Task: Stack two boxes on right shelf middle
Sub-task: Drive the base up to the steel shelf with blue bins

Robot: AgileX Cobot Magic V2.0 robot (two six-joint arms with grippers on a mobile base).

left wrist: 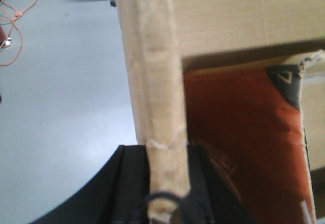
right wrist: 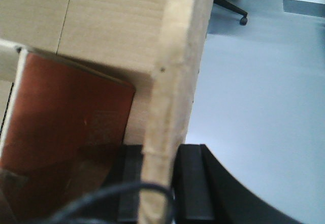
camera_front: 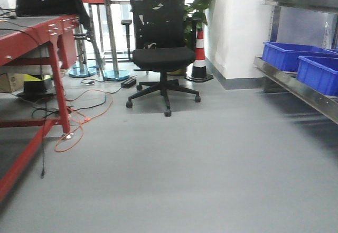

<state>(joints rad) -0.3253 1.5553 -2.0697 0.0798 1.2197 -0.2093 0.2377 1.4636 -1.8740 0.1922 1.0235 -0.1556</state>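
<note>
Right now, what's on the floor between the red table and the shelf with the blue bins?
In the front view: a black office chair, a striped traffic cone and an orange cable by the red table; the floor in front of the chair is bare.
</note>
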